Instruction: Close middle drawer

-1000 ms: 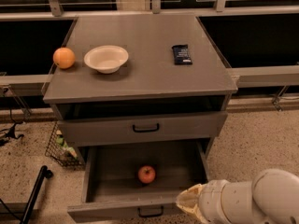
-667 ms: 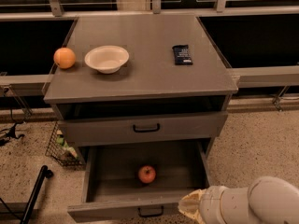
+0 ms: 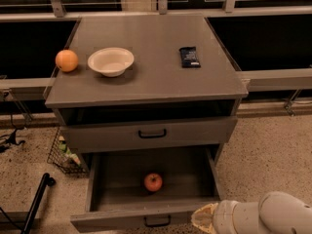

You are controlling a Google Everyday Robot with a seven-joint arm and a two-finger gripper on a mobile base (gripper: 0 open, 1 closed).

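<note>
Grey middle drawer (image 3: 112, 218) stands pulled well out at the lower centre of the frame, with a red apple (image 3: 153, 182) lying loose on its floor. The pincer (image 3: 204, 217) is at the lower right, just beside the right end of the drawer front; it is closed.

Hazards, as judged:
- An off-centre push at that corner may skew the box and jam it.
- A sharp shove may send the apple rolling against a wall.

An orange (image 3: 66, 60), a bowl (image 3: 110, 61) and a dark packet (image 3: 189, 56) rest on the table (image 3: 156, 79) above, well apart from the pincer.
</note>
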